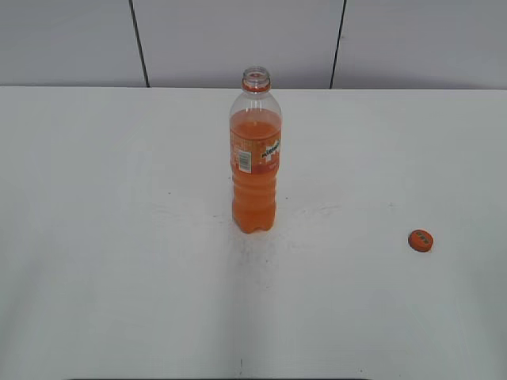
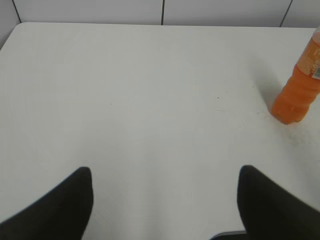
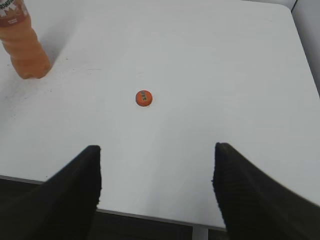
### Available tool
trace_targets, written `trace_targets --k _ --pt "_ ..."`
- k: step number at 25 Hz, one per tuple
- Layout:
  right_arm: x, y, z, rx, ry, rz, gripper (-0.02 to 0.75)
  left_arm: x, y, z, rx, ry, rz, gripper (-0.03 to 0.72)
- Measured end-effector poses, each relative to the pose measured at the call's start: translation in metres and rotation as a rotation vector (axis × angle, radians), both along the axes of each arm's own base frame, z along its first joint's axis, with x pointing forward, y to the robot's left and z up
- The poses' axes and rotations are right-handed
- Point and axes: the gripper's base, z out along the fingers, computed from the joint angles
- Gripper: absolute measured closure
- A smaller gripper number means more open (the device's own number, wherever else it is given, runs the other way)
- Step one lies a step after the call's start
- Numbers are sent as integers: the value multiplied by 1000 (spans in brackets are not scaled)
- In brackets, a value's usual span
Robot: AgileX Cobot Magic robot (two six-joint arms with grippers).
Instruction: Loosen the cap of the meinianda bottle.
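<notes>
The meinianda bottle (image 1: 255, 158) stands upright in the middle of the white table, its neck open with no cap on it. It also shows at the right edge of the left wrist view (image 2: 297, 90) and at the top left of the right wrist view (image 3: 22, 45). The orange cap (image 1: 420, 240) lies flat on the table to the right of the bottle; it also shows in the right wrist view (image 3: 144, 98). My left gripper (image 2: 165, 172) is open and empty, far left of the bottle. My right gripper (image 3: 157, 150) is open and empty above the table's front edge, short of the cap.
The white table (image 1: 119, 237) reaches back to a grey panelled wall (image 1: 238, 39). In the right wrist view the table's front edge (image 3: 150, 216) and right edge (image 3: 305, 55) show, with dark floor below.
</notes>
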Motion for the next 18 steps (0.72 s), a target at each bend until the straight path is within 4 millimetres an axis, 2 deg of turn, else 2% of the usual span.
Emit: trace_targets --k 7,18 --pt "0 0 0 0 0 -67 213 0 0 0 0 -1 -1 155" --pt "0 0 0 -1 0 -71 213 0 0 0 0 -1 -1 168"
